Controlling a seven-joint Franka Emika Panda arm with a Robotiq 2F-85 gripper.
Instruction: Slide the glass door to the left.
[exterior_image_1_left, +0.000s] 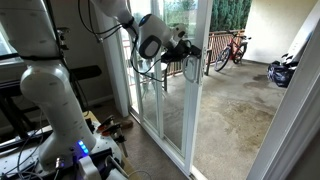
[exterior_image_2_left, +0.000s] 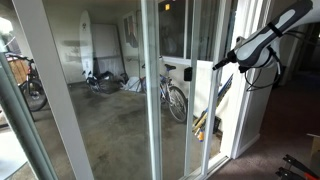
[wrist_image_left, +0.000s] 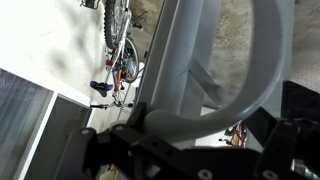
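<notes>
**Desk:** What is on your screens, starting from the left?

**Me:** In an exterior view my arm (exterior_image_1_left: 55, 95) stands indoors at the far left, and its white links reach to the right. The gripper (exterior_image_1_left: 187, 52) is against the upright edge of the glass door (exterior_image_1_left: 196, 105), in the door's upper half.

**Desk:** Where is the door?

**Me:** It stands upright just right of the arm, between the room and the patio (exterior_image_1_left: 235, 115). Through and past it I see 1 bicycle (exterior_image_1_left: 230, 48) leaning at the back of the patio. A dark object (exterior_image_1_left: 283, 72) lies at the far right.

**Desk:** Has the tool got hold of anything?

**Me:** In the wrist view, the bicycle shows through the glass on the left and the white frame (wrist_image_left: 185, 55) runs up the middle. The grey loop handle (wrist_image_left: 272, 55) curves out to the right of the frame. My dark fingers (wrist_image_left: 110, 150) sit on either side of the handle's lower end. I cannot tell whether they are squeezing it or only straddling it.
</notes>
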